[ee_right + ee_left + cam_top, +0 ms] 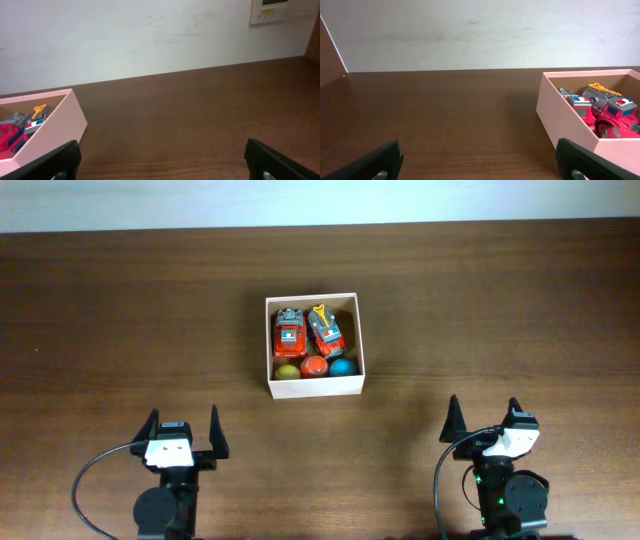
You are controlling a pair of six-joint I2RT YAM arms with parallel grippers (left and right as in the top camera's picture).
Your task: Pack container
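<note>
Nearest at hand, the left gripper (pixel 182 426) hovers well above the front edge of the dark wooden desk (pixel 120 310), jaws spread wide and holding nothing. Further back, about mid-desk, the container (pixel 312 388) stands upright, well apart from both arms. It looks full to me: a red toy truck (pixel 290 332) and a second truck (pixel 326 330) with a yellow fitting lie side by side at the back, and a yellowish ball (pixel 288 371), an orange ball (pixel 315 367) and a blue ball (pixel 342 366) line the front wall. Off to the right, the right gripper (pixel 483 420) likewise gapes, empty. I see no loose toys on the desk, so I'd judge the packing done, unless a lid should follow; none is in view.
</note>
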